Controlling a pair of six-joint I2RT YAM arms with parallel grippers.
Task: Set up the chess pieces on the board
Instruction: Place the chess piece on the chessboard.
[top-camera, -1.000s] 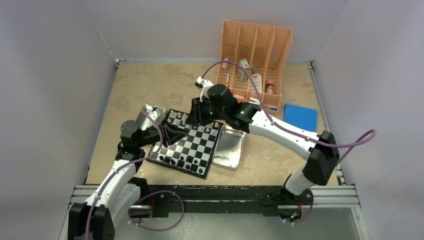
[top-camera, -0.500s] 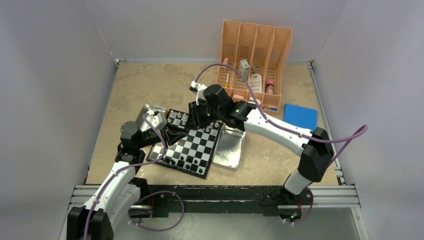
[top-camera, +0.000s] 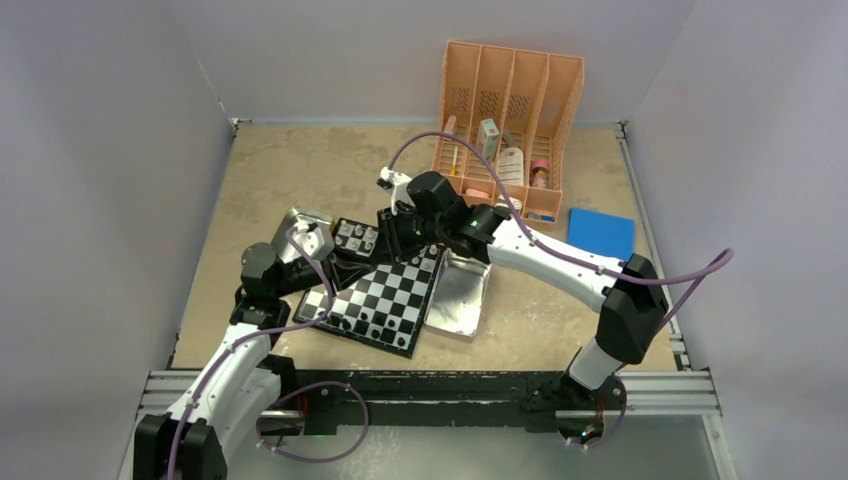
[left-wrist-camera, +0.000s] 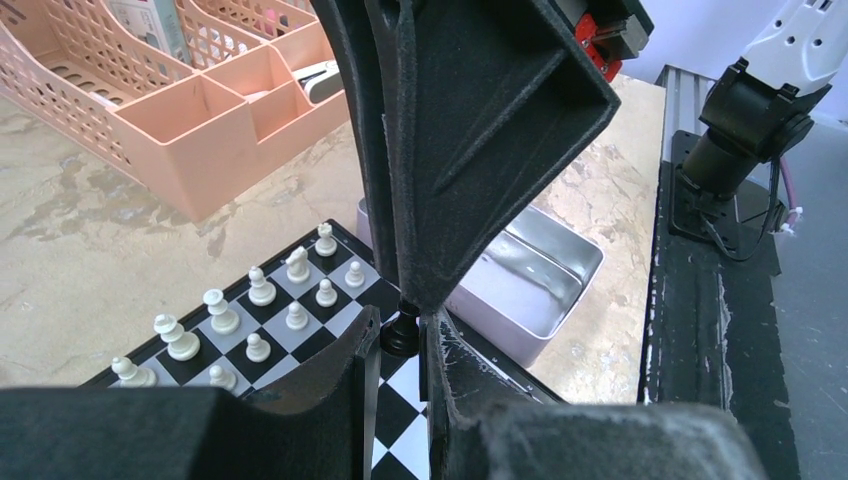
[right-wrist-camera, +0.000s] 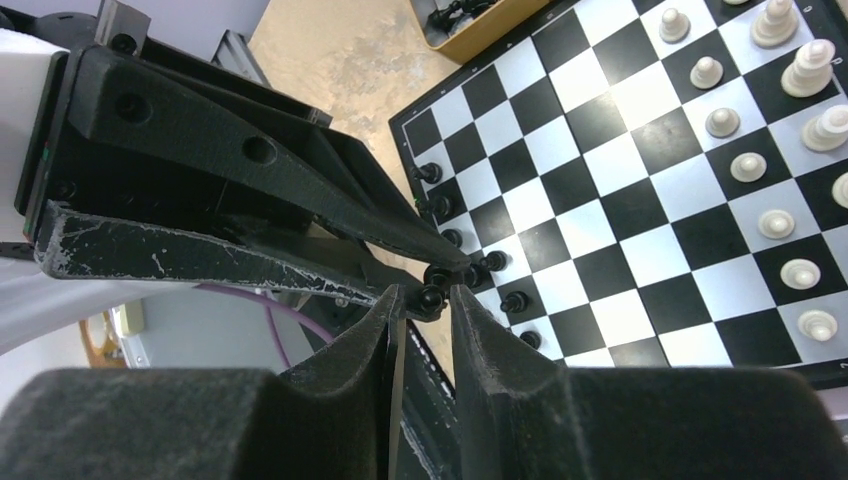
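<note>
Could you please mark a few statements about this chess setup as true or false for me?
1. The left gripper and the right gripper both have their fingertips at one black piece. True.
2. The white pieces lie scattered off the board. False: they stand in two rows on it.
3. The silver tray lies beside the board. True.
4. The blue pad lies on the board. False: it lies on the table, right of the orange organiser.
5. No black pieces stand on the board. False: several black pieces stand along one edge.
</note>
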